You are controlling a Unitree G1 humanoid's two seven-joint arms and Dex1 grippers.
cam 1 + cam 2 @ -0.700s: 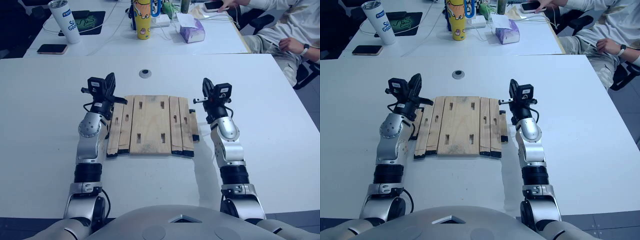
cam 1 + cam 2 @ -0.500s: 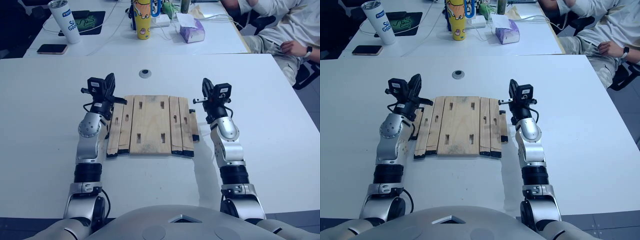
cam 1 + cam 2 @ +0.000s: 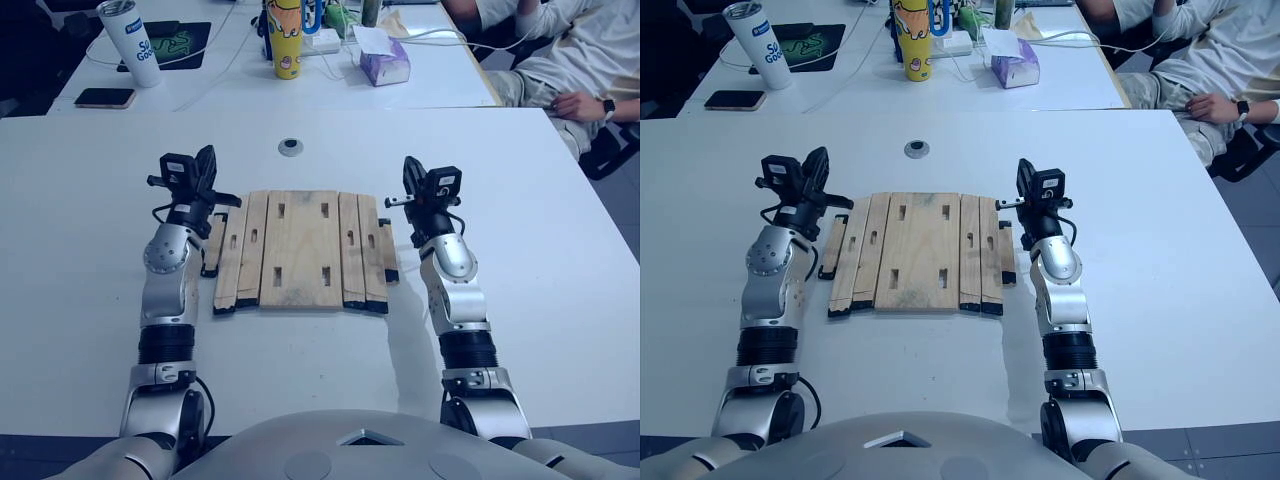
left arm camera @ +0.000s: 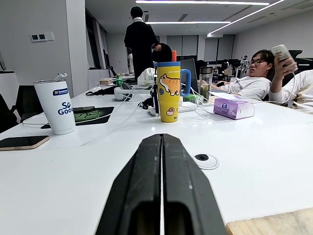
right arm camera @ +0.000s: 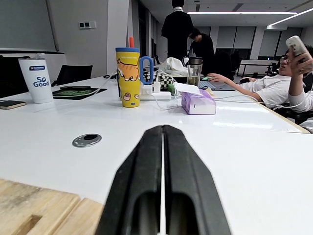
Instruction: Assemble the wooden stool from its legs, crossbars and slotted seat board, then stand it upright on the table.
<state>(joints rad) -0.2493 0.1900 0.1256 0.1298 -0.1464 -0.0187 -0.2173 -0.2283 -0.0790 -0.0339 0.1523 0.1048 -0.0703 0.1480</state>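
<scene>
**A:** Where do the stool parts lie?

**B:** The slotted seat board lies flat on the white table, unassembled. The left slats and right slats lie flush against it. A narrow left bar and a shorter right bar lie outermost.

**A:** And the claws?

**B:** The left gripper has its fingers pressed together, just off the wood's far left corner. The right gripper is likewise closed, at the far right corner. A cable grommet sits beyond.
</scene>
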